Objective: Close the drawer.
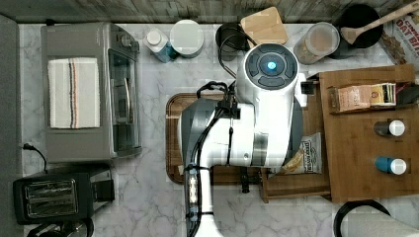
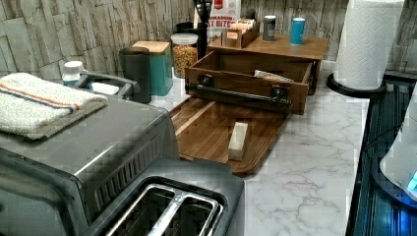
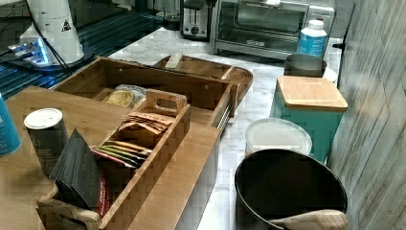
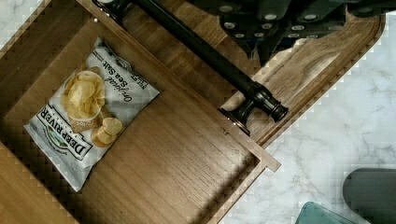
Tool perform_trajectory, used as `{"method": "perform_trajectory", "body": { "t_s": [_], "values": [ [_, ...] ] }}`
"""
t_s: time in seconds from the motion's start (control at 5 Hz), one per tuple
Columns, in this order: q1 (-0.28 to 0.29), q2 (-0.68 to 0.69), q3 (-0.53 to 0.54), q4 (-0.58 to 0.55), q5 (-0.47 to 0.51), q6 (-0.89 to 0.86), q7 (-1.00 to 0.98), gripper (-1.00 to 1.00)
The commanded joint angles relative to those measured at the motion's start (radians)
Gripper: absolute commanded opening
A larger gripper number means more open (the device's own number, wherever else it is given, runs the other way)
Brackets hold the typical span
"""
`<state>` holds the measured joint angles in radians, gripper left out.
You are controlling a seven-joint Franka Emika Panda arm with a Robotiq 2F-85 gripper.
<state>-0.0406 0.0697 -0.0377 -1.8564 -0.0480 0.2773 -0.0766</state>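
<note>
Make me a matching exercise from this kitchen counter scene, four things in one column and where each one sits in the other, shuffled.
Things:
1. chip bag
2. striped towel
3. white-capped blue bottle
4. pale block

Places:
A. on the rounded wooden board
B. on the toaster oven
C. inside the open drawer
D. on the wooden cabinet top

Pairs: 1-C, 2-B, 3-D, 4-A

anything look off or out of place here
The drawer stands pulled fully out over the wooden board, with a chip bag lying inside. Nothing looks spilled or damaged.
</note>
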Motion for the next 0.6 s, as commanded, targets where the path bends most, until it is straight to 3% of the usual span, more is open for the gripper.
{"method": "perform_trajectory", "body": {
  "t_s": [0.2, 0.4, 0.6],
  "values": [
    [0.000, 0.000, 0.000, 0.000, -0.007, 0.001, 0.000, -1.00],
    [0.000, 0.000, 0.000, 0.000, -0.007, 0.001, 0.000, -1.00],
    [0.004, -0.142, 0.048, -0.303, -0.061, 0.335, -0.140, -1.00]
  ]
}}
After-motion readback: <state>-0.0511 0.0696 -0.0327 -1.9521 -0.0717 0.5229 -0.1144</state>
